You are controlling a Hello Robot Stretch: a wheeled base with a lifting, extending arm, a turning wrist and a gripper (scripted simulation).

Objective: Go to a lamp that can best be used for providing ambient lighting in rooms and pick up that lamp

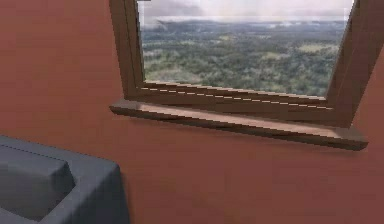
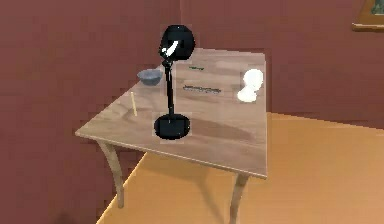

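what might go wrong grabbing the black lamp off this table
The lamp is tall on a thin stem, so an off-centre nudge may topple it. The white bust and small bowl stand near it on the table and might get knocked. Ahead, the wall and a grey seat look close, limiting repositioning.

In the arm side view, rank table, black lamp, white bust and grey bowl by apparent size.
1. table
2. black lamp
3. white bust and grey bowl: look alike, both farther back, so unranked.
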